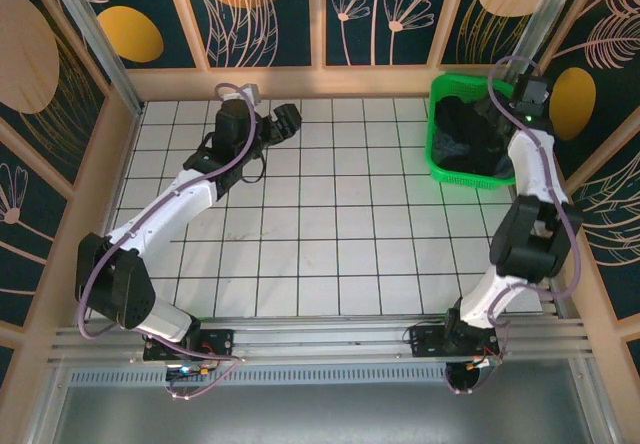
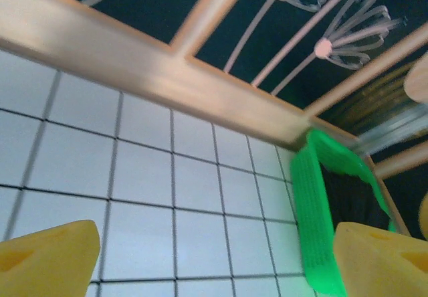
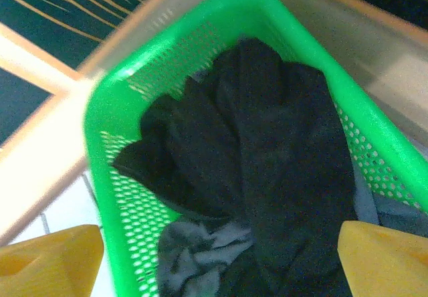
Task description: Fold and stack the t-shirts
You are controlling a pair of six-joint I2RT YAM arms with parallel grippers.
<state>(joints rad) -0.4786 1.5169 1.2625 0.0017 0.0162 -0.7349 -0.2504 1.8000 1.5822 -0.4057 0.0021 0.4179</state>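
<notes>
The black shirt (image 3: 267, 156) lies crumpled in the green basket (image 3: 110, 136), with the grey shirt (image 3: 194, 253) bunched beside it and partly under it. The basket stands at the far right corner of the table (image 1: 330, 234). The right gripper (image 3: 221, 260) hangs over the basket with its fingers spread wide, holding nothing. Its tips do not touch the cloth. The left gripper (image 2: 214, 260) is also spread wide and empty, above the tiles near the far wall, well apart from the basket.
</notes>
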